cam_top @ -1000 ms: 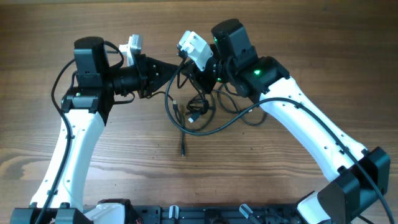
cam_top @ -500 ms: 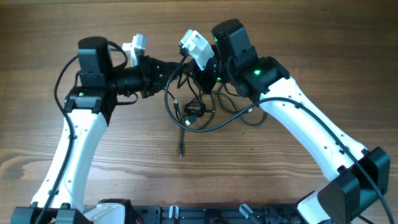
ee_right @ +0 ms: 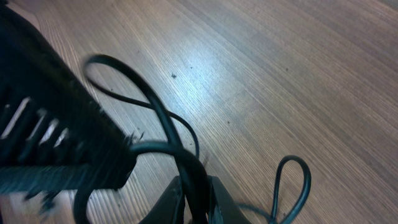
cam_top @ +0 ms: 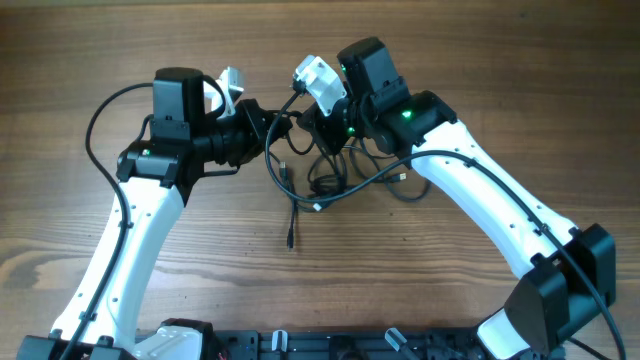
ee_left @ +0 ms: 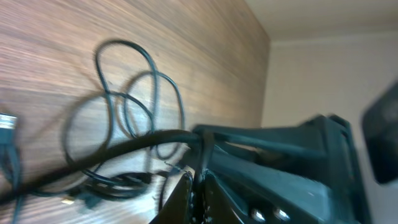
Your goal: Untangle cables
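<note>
Thin black cables (cam_top: 322, 178) lie looped and knotted on the wooden table between the two arms. One strand ends in a plug (cam_top: 291, 240) nearer the front. My left gripper (cam_top: 268, 128) is shut on a cable strand at the bunch's upper left. In the left wrist view the jaws (ee_left: 200, 186) pinch a cable (ee_left: 124, 146) that runs left, with loops (ee_left: 144, 81) on the table behind. My right gripper (cam_top: 303, 128) is close beside it, shut on a strand. In the right wrist view the jaws (ee_right: 198, 202) clamp a curved cable (ee_right: 163, 118).
The wooden table (cam_top: 470, 60) extends all round the bunch. Thicker black arm wires run along the left arm (cam_top: 95, 130) and over the right arm (cam_top: 405, 190). The robot bases (cam_top: 300, 345) sit along the front edge. A small cable loop (ee_right: 292, 180) lies right of the right jaws.
My left arm has lowered its gripper a little, keeping it close to the right gripper. The cable loops have shifted slightly. The right arm has barely moved.
</note>
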Controlling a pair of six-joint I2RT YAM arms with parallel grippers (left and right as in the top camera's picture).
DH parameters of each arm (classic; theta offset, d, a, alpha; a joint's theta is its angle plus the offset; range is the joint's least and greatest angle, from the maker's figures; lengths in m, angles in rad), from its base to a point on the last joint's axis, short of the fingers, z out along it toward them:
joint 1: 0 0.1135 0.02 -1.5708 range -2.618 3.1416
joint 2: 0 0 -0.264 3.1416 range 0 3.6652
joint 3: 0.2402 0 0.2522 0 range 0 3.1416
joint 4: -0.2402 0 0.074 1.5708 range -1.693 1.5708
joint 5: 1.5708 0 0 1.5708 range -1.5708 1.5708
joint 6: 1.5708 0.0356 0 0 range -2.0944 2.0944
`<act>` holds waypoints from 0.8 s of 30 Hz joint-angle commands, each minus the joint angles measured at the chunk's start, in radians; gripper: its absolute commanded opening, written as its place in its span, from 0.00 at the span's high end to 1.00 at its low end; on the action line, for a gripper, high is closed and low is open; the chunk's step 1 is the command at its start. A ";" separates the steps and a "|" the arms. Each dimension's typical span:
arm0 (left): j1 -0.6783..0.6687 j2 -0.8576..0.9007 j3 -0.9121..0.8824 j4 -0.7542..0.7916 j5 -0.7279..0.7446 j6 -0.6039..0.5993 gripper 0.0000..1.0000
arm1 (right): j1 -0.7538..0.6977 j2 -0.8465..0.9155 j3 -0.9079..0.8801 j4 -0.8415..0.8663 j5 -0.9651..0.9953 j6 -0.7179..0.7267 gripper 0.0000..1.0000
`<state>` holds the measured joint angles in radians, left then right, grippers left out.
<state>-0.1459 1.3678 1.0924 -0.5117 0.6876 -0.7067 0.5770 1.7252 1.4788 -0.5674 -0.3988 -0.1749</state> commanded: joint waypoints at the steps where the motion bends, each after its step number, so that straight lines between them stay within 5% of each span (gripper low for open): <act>1: -0.016 0.013 -0.008 0.005 -0.117 0.018 0.96 | 0.006 -0.023 0.020 0.030 -0.060 0.048 0.87; 24: -0.066 0.013 -0.008 0.003 -0.192 -0.058 0.96 | 0.005 -0.040 0.027 0.081 -0.135 0.125 0.91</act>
<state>-0.1940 1.3678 1.0931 -0.4873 0.5331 -0.7238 0.5659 1.7252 1.4788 -0.5240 -0.4187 -0.0742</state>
